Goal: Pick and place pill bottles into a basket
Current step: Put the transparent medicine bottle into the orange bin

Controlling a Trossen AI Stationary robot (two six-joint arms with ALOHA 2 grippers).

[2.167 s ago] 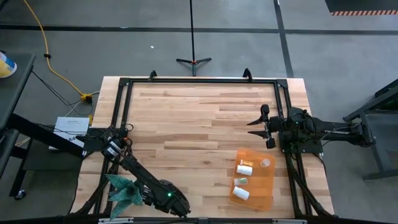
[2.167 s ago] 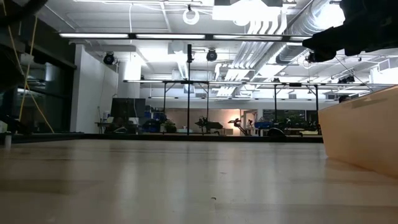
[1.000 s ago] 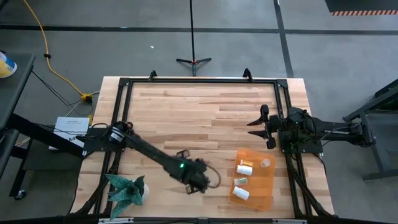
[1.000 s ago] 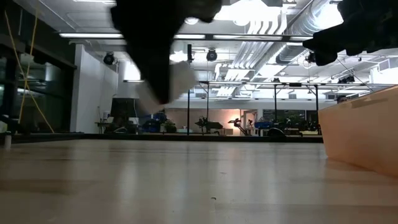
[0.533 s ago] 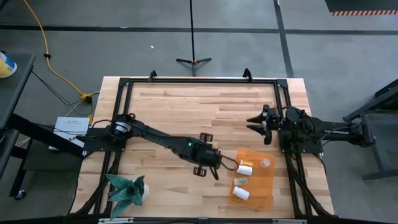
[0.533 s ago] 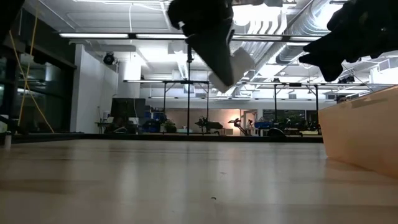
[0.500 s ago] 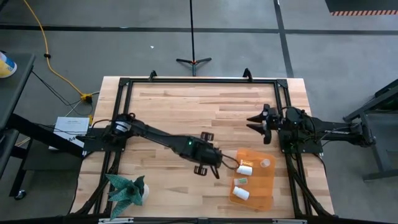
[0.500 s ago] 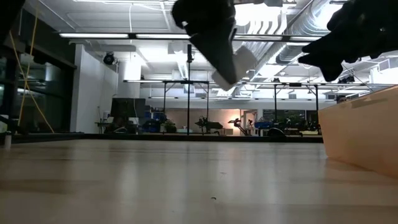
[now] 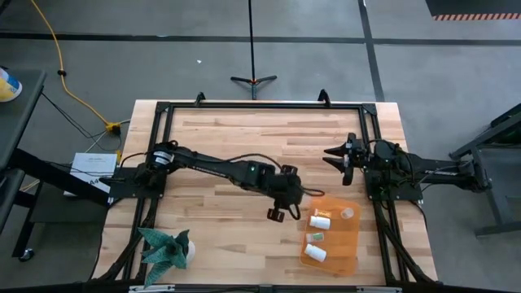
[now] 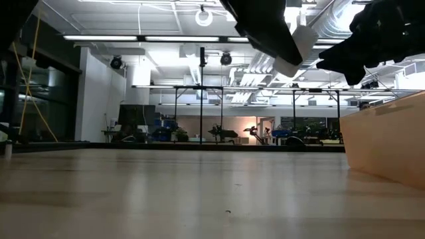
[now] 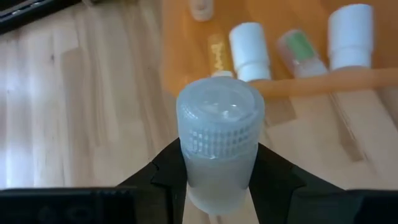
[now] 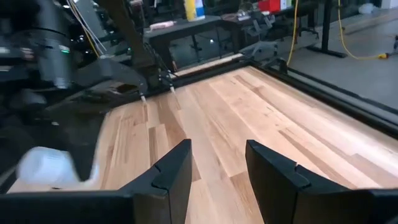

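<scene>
Left gripper (image 11: pixel 217 180) clamps a bottle (image 11: pixel 220 134) just beside the basket (image 9: pixel 353 242), which holds about four; right gripper (image 12: pixel 214 165) open, idle.

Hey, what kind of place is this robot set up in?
Probably a large robotics lab or workshop. The low view shows exposed ceiling ducts and strip lights over an open hall; the high view shows a bare concrete floor around the wooden table and a yellow cable.

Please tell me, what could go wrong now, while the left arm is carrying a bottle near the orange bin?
The left gripper holds the white capped pill bottle by its body only, so it might tip out. The translucent orange plastic bin already holds several bottles; a dropped one could bounce off them.
</scene>
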